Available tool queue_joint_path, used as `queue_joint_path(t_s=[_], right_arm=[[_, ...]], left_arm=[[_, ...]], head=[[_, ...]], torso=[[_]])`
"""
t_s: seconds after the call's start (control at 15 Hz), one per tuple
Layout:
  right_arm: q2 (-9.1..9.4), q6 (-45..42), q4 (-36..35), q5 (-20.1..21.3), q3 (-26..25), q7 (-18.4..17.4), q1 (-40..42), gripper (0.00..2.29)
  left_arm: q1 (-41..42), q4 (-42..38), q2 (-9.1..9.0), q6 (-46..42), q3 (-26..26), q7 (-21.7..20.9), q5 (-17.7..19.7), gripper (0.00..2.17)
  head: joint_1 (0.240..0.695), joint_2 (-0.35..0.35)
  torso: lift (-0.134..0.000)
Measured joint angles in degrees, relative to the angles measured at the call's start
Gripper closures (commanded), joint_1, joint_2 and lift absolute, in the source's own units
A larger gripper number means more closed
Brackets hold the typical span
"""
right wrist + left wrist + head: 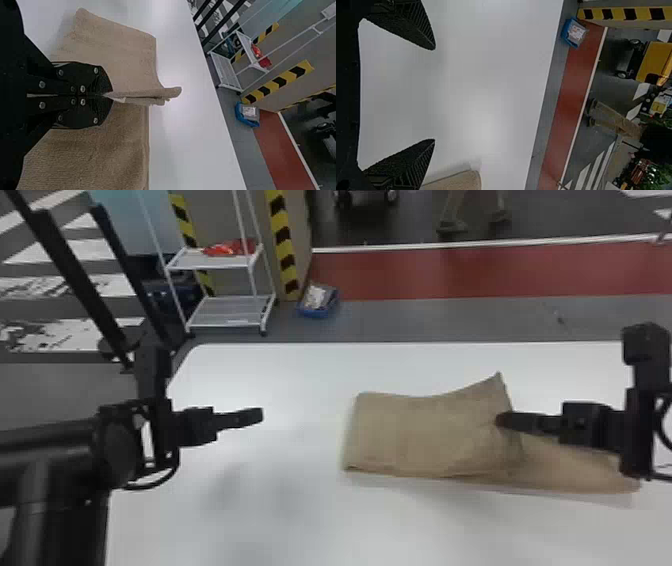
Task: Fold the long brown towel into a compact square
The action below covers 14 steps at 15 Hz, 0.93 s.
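Right wrist view: pincer (501, 420) closed on towel (123, 49)

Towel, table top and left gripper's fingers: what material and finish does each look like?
Brown towel: likely cotton terry, matte, going by the ribbed, slightly fuzzy weave and soft folds.
Table top: smooth, satin white, maybe laminate or painted board; blurred bright patches show on it.
Left gripper's fingers: matte black, probably rubber or printed plastic; grainy surface with ridges.
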Motion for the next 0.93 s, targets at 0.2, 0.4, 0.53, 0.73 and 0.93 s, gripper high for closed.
queue_joint_path(t_s=[0.2, 0.4, 0.53, 0.73, 0.93], right_arm=[[0.00, -3.1, 4.3, -0.5, -1.6, -0.7, 1.5, 1.65], [0.00, -1.6, 2.8, -1.8, -2.6, -0.3, 0.2, 1.65], [0.00, 0.1, -2.2, -3.2, -4.6, 0.0, 0.9, 1.65], [0.00, 0.3, -1.0, -3.9, -5.8, -0.2, 3.2, 1.65], [0.00, 0.3, 0.4, -4.2, -6.0, -0.5, 3.2, 1.65]], left_arm=[[1.9, 2.7, -2.79, -13.9, -1.3, 2.9, 1.2, 0.06], [3.7, 4.7, -5.81, -27.6, -2.7, 6.7, 2.6, 0.06], [5.5, 5.0, -7.16, -33.1, -3.3, 7.6, 3.7, 0.06], [7.4, 5.1, -7.69, -35.1, -3.7, 8.0, 4.4, 0.06], [9.4, 4.8, -7.75, -37.2, -3.7, 7.9, 4.6, 0.06]], head=[[0.695, 0.104], [0.695, 0.089], [0.695, 0.068], [0.695, 0.057], [0.695, 0.056]], torso=[[-0.120], [-0.120], [-0.120], [-0.120], [-0.120]])
